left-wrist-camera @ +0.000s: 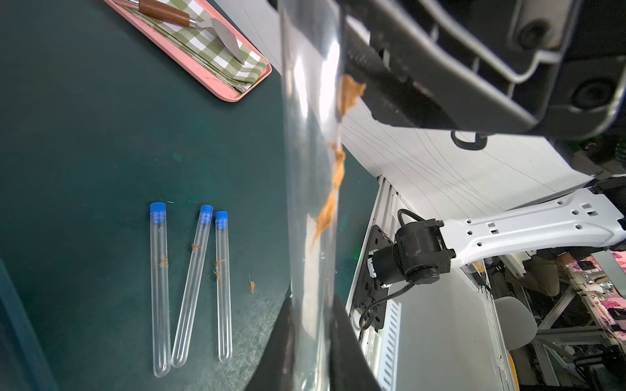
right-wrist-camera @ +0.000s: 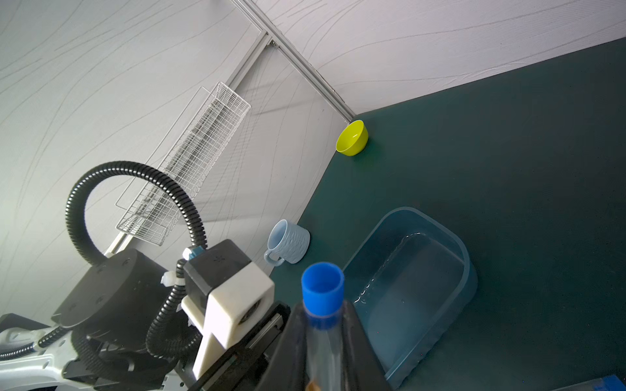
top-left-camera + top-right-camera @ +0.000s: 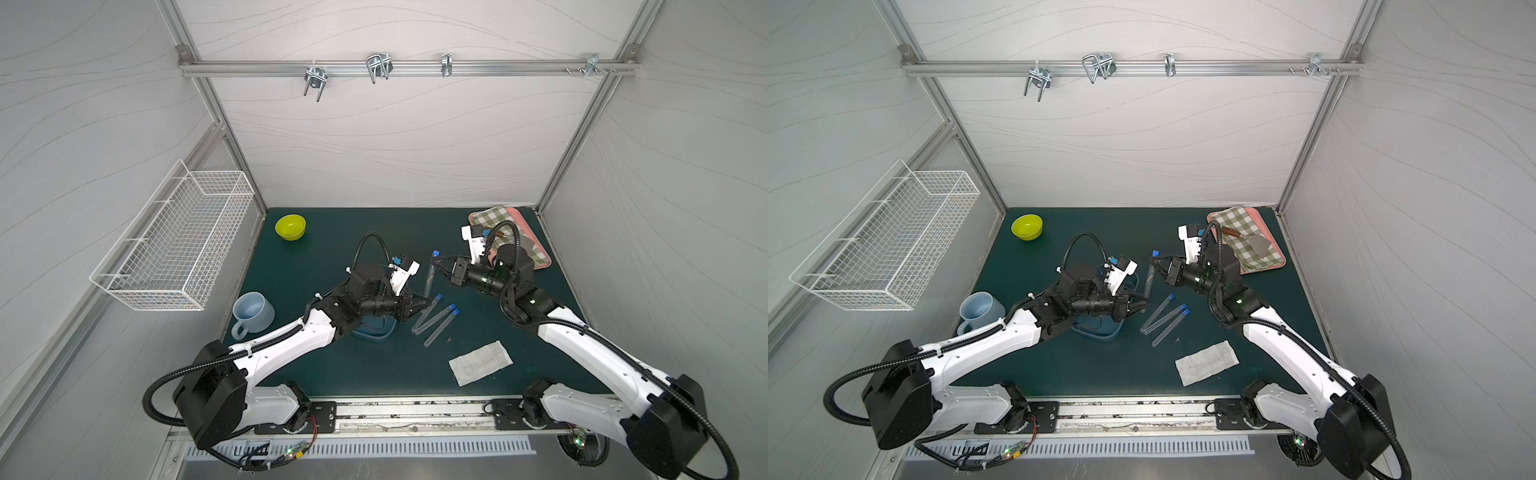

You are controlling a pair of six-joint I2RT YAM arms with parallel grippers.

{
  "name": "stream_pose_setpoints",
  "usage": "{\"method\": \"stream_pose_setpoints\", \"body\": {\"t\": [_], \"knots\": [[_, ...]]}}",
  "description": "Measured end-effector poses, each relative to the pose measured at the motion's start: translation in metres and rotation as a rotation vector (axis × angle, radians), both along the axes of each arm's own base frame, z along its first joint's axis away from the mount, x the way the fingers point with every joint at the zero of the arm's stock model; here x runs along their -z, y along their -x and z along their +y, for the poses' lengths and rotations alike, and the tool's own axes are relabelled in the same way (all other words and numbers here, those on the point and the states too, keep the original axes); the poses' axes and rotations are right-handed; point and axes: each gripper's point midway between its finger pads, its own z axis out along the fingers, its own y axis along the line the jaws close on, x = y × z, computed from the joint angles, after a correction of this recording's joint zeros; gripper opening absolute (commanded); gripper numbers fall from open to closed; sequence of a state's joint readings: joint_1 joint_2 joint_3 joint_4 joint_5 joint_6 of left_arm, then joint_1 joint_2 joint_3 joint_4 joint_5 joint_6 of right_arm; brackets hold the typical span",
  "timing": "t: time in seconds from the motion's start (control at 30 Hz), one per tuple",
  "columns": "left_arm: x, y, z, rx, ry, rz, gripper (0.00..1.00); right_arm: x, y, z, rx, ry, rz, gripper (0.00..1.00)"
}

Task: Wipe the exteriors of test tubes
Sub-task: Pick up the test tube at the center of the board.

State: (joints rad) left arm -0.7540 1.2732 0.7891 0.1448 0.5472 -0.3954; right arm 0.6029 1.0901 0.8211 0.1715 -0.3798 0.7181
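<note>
I am looking into a white-walled booth floored with a dark green mat (image 3: 332, 374), a wire basket (image 3: 174, 245) hung on the side wall. A pink tray (image 3: 1258, 216) sits in the far corner on my right arm's side, carrying a checked cloth (image 3: 1237, 220) and a brown-handled tool (image 3: 1246, 239). A blue tray (image 2: 469, 270) holding water lies partly under my left arm. A pale blue mug (image 3: 251, 311) and a yellow bowl (image 3: 290, 226) stand along the left edge, and a white wipe (image 3: 480, 361) lies near the front.

Three test tubes (image 1: 193, 287) rest on the mat between the arms, two of them converging at their rounded ends. The fourth test tube (image 3: 430, 276) is up off the mat. My left gripper (image 3: 423, 305) is clamped on its rounded end. The right gripper (image 3: 437, 266) flanks it just below the blue cap (image 2: 322, 287), and I cannot tell whether those jaws pinch it or merely bracket it. Orange-brown smears (image 1: 330, 210) streak the tubes.
</note>
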Motion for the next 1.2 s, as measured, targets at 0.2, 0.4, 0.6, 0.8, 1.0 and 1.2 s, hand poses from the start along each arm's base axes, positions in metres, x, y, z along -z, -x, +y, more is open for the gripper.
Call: {"method": "stream_pose_setpoints", "body": {"t": [0.2,0.4,0.6,0.8,1.0,1.2], "knots": [[0.005,0.000,0.001,-0.013,-0.025,-0.002,0.08,0.005,-0.002,-0.003,0.025,0.028,0.015,0.72],[0.006,-0.003,0.002,-0.029,-0.031,-0.005,0.08,0.003,-0.006,-0.020,0.096,0.065,0.032,0.75],[0.005,-0.017,0.014,-0.076,-0.024,0.009,0.08,-0.009,-0.008,-0.063,0.206,0.114,0.037,0.75],[0.003,-0.035,0.039,-0.146,-0.011,0.015,0.09,0.038,0.011,-0.091,0.225,0.347,0.155,0.69],[-0.007,-0.033,0.047,-0.143,0.005,0.003,0.09,0.143,0.080,-0.094,0.094,0.642,0.421,0.64],[-0.010,-0.036,0.057,-0.155,0.010,0.014,0.09,0.202,0.150,-0.098,-0.009,0.845,0.569,0.62]]}}
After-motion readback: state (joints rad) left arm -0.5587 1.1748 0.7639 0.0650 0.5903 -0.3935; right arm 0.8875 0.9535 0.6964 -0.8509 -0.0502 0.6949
